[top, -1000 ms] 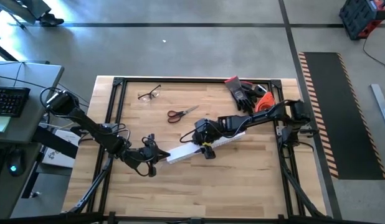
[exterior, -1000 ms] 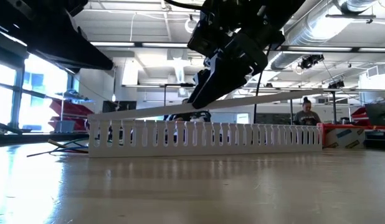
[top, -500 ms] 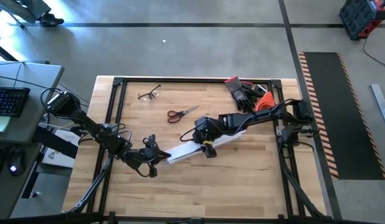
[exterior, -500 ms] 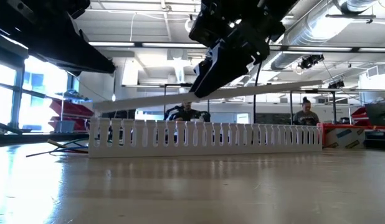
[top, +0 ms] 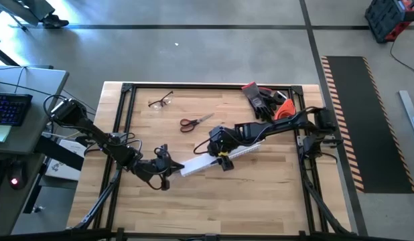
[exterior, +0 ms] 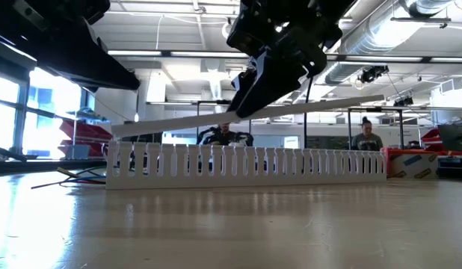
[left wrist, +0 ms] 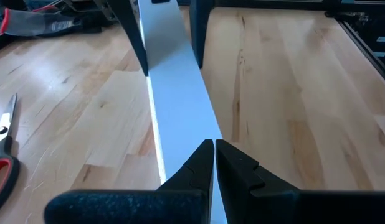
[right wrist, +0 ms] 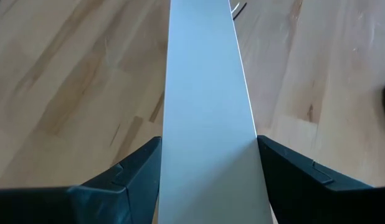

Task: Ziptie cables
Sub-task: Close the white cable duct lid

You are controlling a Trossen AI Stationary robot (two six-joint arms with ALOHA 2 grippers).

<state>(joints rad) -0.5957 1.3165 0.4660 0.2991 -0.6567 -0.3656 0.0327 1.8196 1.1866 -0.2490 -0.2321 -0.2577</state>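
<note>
Workshop bench: right gripper (top: 222,155) pinches the white cover strip (exterior: 238,113), long axis eight-to-two; left gripper (top: 165,167), fingers together, waits at its eight-o'clock end.

The cables (exterior: 66,178) are a loose bunch of thin wires, pinkish and dark, lying flat on the table (exterior: 231,224) just past 1 end of the white slotted duct (exterior: 246,163). They splay out low, strands crossing. Can't pick out the ziptie among them.
</note>
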